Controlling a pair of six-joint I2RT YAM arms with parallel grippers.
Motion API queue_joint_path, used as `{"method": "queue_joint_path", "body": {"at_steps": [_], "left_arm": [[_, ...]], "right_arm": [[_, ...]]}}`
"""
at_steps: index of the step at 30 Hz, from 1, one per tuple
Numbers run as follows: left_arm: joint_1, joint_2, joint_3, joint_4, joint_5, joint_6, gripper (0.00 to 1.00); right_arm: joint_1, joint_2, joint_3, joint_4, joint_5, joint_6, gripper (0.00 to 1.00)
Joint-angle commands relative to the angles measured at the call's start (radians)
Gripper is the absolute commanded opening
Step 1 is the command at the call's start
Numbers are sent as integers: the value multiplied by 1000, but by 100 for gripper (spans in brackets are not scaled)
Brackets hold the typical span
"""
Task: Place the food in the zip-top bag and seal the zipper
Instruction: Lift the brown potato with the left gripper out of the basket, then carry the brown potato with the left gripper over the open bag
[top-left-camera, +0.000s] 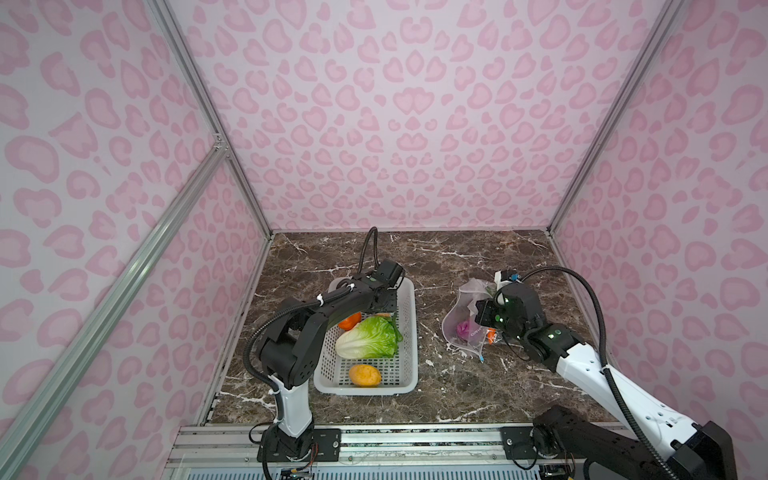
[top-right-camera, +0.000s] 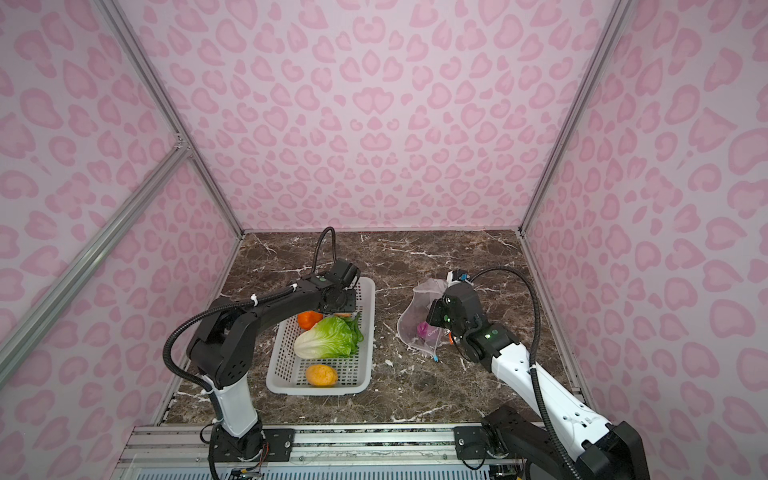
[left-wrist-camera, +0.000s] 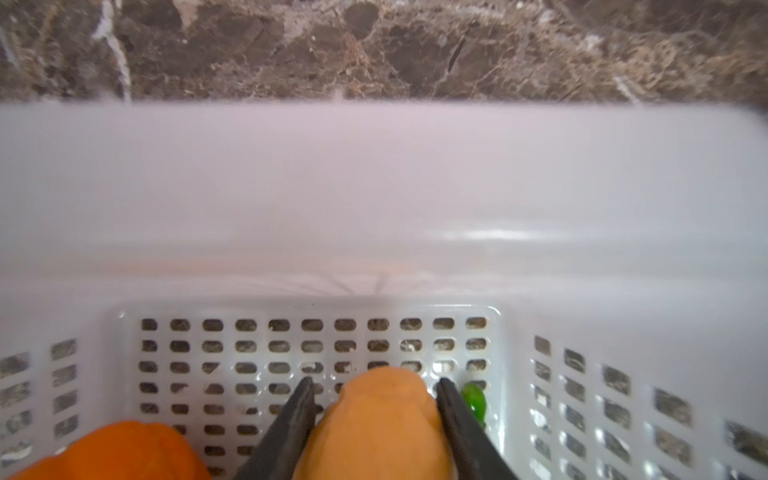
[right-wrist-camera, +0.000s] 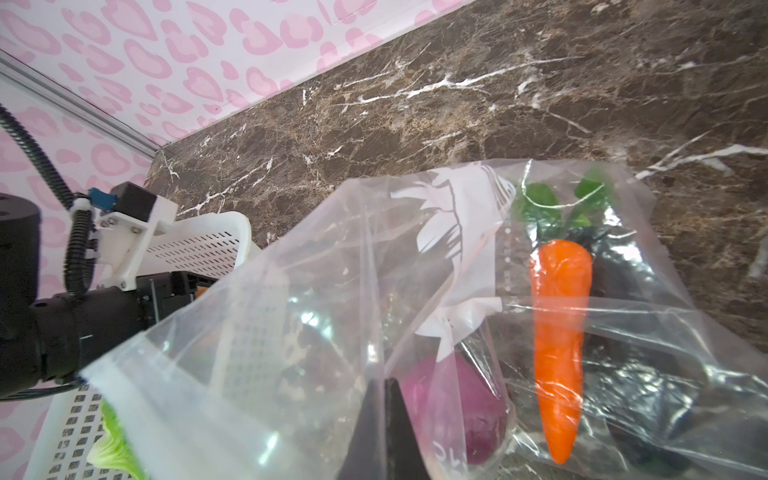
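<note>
At the far end of the white basket (left-wrist-camera: 374, 187), my left gripper (left-wrist-camera: 375, 380) is shut on a pale orange piece of food (left-wrist-camera: 382, 424). An orange round (left-wrist-camera: 112, 453) lies beside it. The lettuce (top-left-camera: 368, 336) and a yellow-orange round (top-left-camera: 364, 375) lie nearer in the basket (top-left-camera: 365, 390). My right gripper (right-wrist-camera: 384, 380) is shut on the edge of the zip-top bag (right-wrist-camera: 332, 270), holding its mouth up. Inside the bag are a purple onion (right-wrist-camera: 461, 407), a carrot (right-wrist-camera: 559, 332) and a dark eggplant-like piece (right-wrist-camera: 631, 291). The zipper's blue slider (top-left-camera: 481, 357) sits at the bag's near corner.
A small green piece (left-wrist-camera: 473, 401) lies against the basket wall right next to one left finger. The bag (top-right-camera: 415, 307) rests on the marble table (top-left-camera: 436, 374) to the right of the basket (top-right-camera: 320, 390). Pink patterned walls close in three sides.
</note>
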Motion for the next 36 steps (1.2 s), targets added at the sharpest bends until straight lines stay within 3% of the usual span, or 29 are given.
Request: {"method": "queue_joint_path", "body": {"at_steps": [1, 8, 12, 17, 20, 28, 36], "left_arm": [[-1, -67, -12, -14, -12, 15, 32], [-1, -219, -21, -8, 27, 21, 31], [-3, -313, -51, 63, 157, 13, 25], [-33, -386, -84, 161, 314, -36, 9], [-76, -409, -91, 208, 363, -59, 8], [-215, -392, -90, 393, 510, -110, 6], [-322, -265, -30, 400, 506, -64, 5]], "right_arm": [[-1, 3, 3, 4, 13, 4, 0], [-1, 1, 2, 11, 15, 11, 0], [-3, -7, -4, 14, 16, 18, 0], [-2, -15, -8, 19, 19, 22, 0], [-2, -15, -8, 19, 20, 22, 0], [-3, -17, -10, 24, 13, 28, 0], [-3, -30, -1, 27, -12, 50, 0]]}}
